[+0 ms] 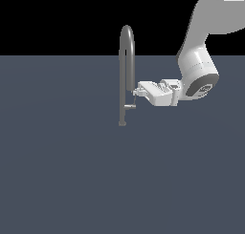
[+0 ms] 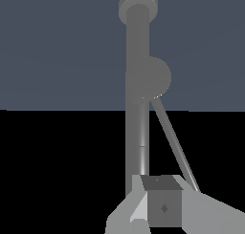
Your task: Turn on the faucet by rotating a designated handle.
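Because the wrist camera sits right behind the fingertips, what lies nearest in it is the gripper (image 2: 158,207), whose pale fingers (image 2: 210,214) fill the foreground around a small dark block; whether they are apart or pressed together I cannot tell from either view; just beyond them the thin handle (image 2: 174,142) runs as a slim rod from the fingertips to a round hub on the stem, so the tips seem placed at its free end, where a push would turn it most easily; behind that rises the faucet (image 2: 138,85), a single grey pipe. From the exterior view, the gripper (image 1: 138,90) reaches in level from that view's right, its tips just beside the pipe and above the short handle (image 1: 130,106), which sticks out low on the stem; the faucet (image 1: 126,61) stands upright on the dark floor (image 1: 57,171), its gooseneck arching above the horizon. By count: one arm, one gripper, one faucet, one handle.
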Robot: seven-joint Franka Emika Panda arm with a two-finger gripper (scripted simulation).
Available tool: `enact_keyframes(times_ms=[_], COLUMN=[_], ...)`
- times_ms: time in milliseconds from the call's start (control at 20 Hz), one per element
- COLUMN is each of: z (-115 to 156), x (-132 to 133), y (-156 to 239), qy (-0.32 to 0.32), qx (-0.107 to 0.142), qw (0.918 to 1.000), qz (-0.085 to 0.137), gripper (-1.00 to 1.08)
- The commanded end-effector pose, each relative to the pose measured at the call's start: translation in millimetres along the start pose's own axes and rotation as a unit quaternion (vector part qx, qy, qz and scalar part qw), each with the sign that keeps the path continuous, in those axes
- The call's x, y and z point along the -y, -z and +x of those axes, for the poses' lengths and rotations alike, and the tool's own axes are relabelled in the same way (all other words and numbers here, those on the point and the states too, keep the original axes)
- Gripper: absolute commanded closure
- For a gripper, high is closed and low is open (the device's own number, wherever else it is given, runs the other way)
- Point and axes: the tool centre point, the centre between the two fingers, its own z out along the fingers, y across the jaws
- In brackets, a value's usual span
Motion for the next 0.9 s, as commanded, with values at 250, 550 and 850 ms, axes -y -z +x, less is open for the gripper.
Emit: enact_keyframes(times_ms=[250,550,850], z=[-2.4,11.2,10.5], x=[-11.5,-31.7,-37.5], y=[0.2,0.3,0.0], qy=[0.002,-0.001,0.007], qx=[0.0,0.001,0.0], qw=[1.0,1.0,1.0], qz=[-0.002,-0.003,-0.003], gripper=[1.08,1.08,1.08])
